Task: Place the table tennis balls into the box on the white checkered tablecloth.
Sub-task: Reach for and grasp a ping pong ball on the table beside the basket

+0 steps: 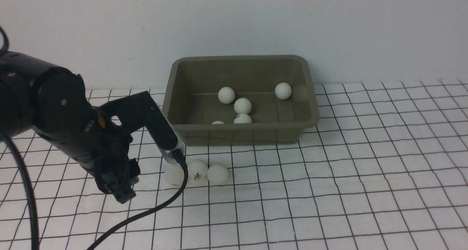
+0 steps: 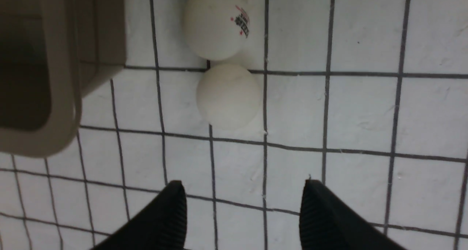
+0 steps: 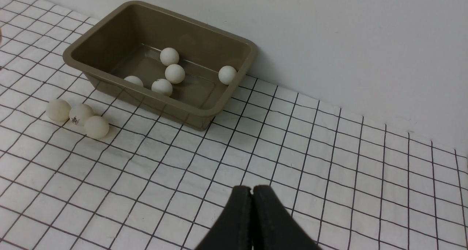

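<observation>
White and loose, three balls (image 1: 218, 174) lying in a short row on the checkered cloth (image 1: 351, 213), just outside the near side of the olive-brown box (image 1: 241, 136); apparently awaiting pickup. Step in hand, by judgement: approaching the next ball, with left gripper (image 2: 243, 186) hovering beside the row, tilted, fingers spreading apart, gripping nothing. Right gripper (image 3: 252, 189) hanging away from the row, fingertips pressing together, holding nothing. Next move, probably: bringing the spread fingers over the end ball on the robot's left, straddling, closing gently, then lifting across the rim and releasing inside. Possible risk: nudging the printed middle ball while closing, the row sitting so tightly, and sending a neighbour rolling. Count, boxes: one, standing upright. Count, cloths: one, lying slightly wrinkled beneath. Count, balls: eight in all, five resting inside the box, three remaining outside. Count, grippers: two, one opening wide, one closing tight.
</observation>
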`<state>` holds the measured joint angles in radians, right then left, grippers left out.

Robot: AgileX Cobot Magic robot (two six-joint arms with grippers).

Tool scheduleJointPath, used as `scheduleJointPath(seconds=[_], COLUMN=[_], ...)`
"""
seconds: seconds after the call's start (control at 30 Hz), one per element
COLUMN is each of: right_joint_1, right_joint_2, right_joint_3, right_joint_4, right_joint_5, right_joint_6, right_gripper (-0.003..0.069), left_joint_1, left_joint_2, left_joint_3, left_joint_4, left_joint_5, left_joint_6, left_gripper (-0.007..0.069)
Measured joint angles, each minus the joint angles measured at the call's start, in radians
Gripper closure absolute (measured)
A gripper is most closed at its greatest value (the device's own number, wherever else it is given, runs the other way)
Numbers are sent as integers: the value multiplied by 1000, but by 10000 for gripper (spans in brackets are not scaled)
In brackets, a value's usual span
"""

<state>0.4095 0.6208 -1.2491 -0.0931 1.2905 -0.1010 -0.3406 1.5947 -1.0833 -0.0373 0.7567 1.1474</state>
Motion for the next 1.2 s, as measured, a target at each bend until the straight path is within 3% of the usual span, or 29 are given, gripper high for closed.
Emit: scheduleJointPath(seconds=[0.33,1.2], right_joint_1=[0,0], right_joint_2=[0,0], right_joint_3=[1,1], right_joint_4=[-1,-1], right_joint_5=[0,0], right_joint_6=[-19,-22], right_gripper=[676,676], left_joint_1=[0,0], left_joint_2=[34,212], left_joint_3=[-4,-6], left_joint_4=[-89,-113], left_joint_5=[-66,-232], left_joint_6=[163,180], left_gripper=[247,247])
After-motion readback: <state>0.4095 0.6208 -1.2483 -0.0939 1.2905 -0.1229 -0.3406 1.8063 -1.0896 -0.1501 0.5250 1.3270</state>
